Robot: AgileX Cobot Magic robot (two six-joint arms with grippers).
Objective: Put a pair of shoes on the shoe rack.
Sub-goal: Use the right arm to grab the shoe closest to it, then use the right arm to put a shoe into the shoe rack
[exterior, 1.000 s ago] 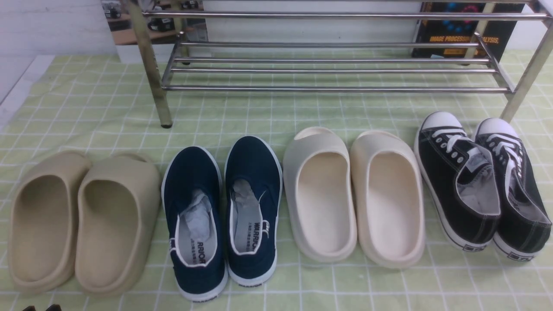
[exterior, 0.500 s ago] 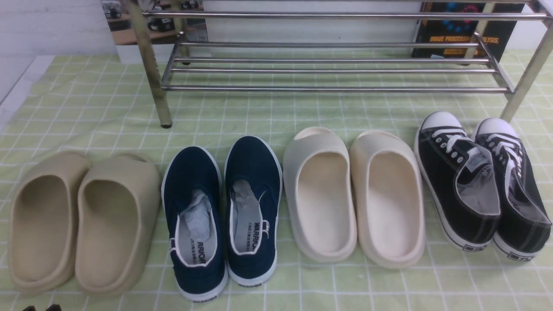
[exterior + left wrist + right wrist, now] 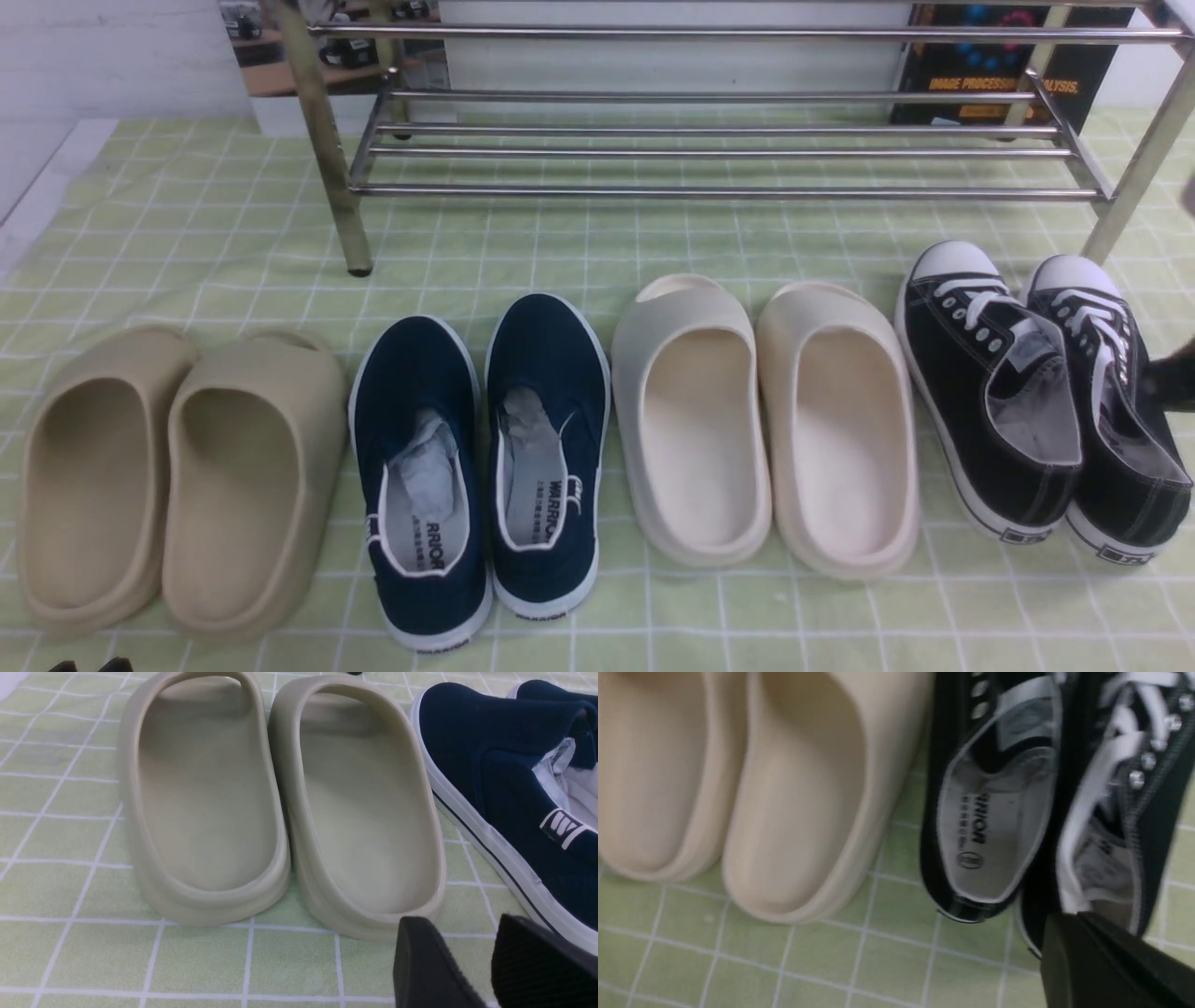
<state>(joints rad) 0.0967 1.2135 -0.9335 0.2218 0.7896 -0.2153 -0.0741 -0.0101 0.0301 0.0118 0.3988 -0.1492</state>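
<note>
The pair of shoes, two black lace-up sneakers (image 3: 952,401) with white toe caps, lies at the right end of the shoe row, toes toward the shoe rack (image 3: 728,193). My right gripper (image 3: 1174,383) enters at the front view's right edge, above the outer sneaker (image 3: 1083,313). In the right wrist view its fingers (image 3: 1069,924) are pressed together with nothing between them, hanging over that sneaker's heel opening (image 3: 1106,868), beside the inner sneaker (image 3: 990,826). My left gripper (image 3: 460,933) stands open low by the tan slides, holding nothing; only its tips (image 3: 89,665) show in the front view.
On the green checked cloth (image 3: 560,243) lie tan slides (image 3: 177,476), navy slip-ons (image 3: 485,448) and cream slides (image 3: 766,420), all left of the sneakers. A dark printed board (image 3: 990,65) stands behind the rack. The rack's right leg (image 3: 1134,187) rises just beyond the sneakers' toes.
My right gripper has come into the front view at the right edge, above the outer sneaker. No shoe has moved, and the left gripper has stayed put.
</note>
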